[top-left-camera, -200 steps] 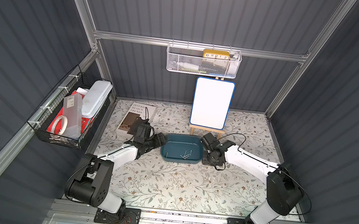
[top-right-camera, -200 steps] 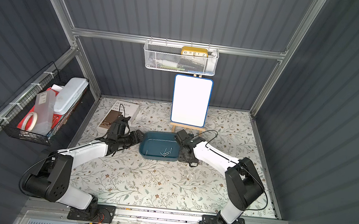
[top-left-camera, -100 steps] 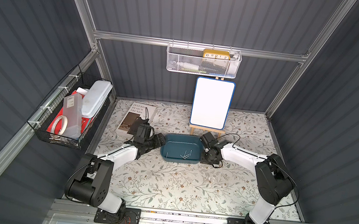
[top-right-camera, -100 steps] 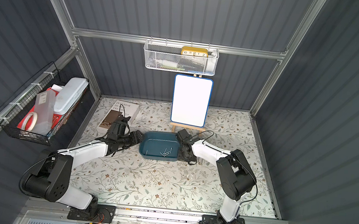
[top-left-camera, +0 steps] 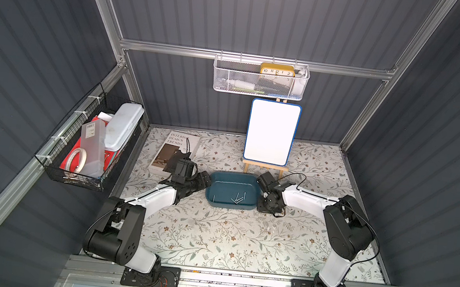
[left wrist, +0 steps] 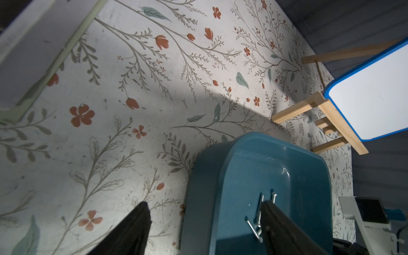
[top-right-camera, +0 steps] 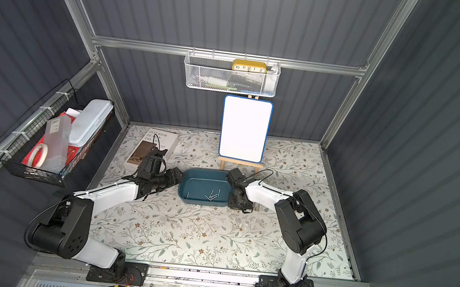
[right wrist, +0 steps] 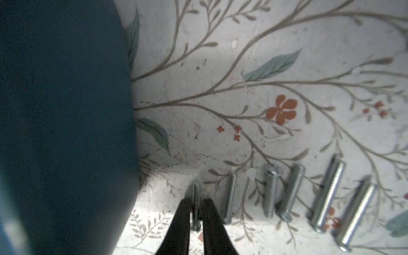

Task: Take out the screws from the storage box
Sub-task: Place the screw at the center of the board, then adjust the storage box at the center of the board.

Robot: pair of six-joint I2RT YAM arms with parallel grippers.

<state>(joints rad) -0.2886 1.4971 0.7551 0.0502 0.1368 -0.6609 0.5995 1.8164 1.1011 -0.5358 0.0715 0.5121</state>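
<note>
My right hand (right wrist: 196, 201), barely parted, flanks a thin screw (right wrist: 195, 189) on the tabletop (right wrist: 220, 66), with five screws (right wrist: 271, 192) beside it. My left hand (left wrist: 205, 203), wide apart, straddles the storage box (left wrist: 276, 167) wall.

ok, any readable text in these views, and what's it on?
"INTERIOR DESIGN TRENDS": book cover, in both top views.
"10 11 12 1 2": clock face; the rest is hidden behind the basket rim.
Barcode label on the clear case: too small to read.
Whiteboard: blank.
</note>
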